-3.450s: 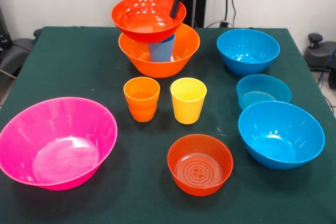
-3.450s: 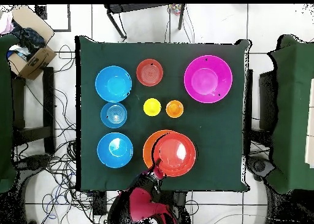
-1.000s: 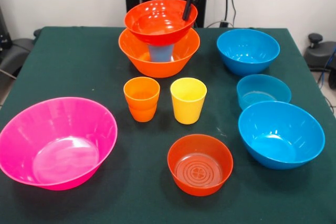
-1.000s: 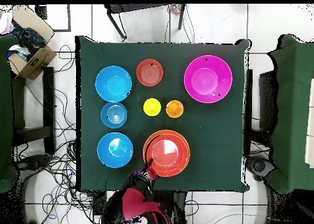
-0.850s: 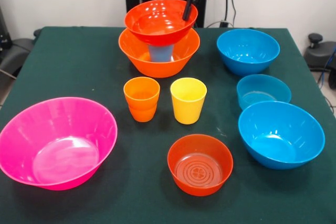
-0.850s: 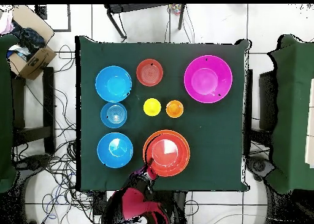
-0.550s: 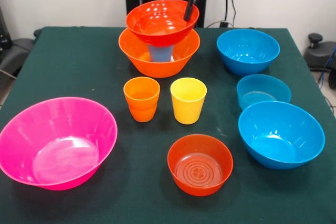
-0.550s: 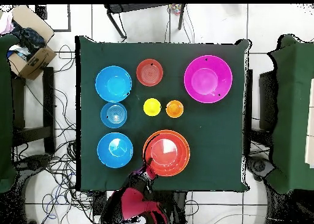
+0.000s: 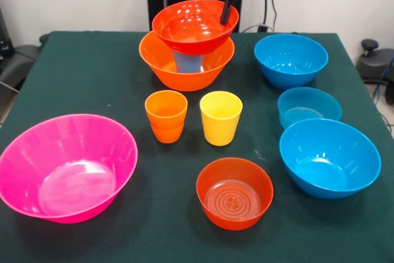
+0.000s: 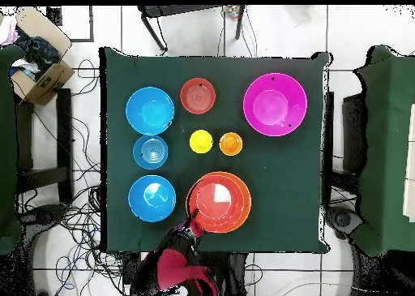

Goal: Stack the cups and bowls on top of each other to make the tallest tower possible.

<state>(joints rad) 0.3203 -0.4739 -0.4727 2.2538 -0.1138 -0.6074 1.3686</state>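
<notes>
A dark green cloth covers the table (image 9: 80,78), which stands on a pale tiled floor (image 10: 89,41) strewn with black cables; in the overhead view an open cardboard box (image 10: 36,62) sits at the upper left, beside the table. No brand, label or writing can be read on anything here. In the front view the red and black arm comes down at top centre, its gripper (image 9: 226,15) a dark tip pressed against the right rim of a red-orange bowl (image 9: 194,24); it appears clamped on that rim, though the fingers run together and I cannot tell them apart. That bowl sits tilted and off to the right atop a blue cup (image 9: 188,61), which stands inside the big orange bowl (image 9: 184,69) at upper centre, the three making the tower. Below it stand the orange cup (image 9: 166,115) and yellow cup (image 9: 220,117), side by side and apart. The second red-orange bowl (image 9: 234,193) rests at lower centre, the big pink bowl (image 9: 64,165) at lower left. Down the right side run a blue bowl (image 9: 290,60), the small shallow blue bowl (image 9: 308,107) and another blue bowl (image 9: 329,157).
</notes>
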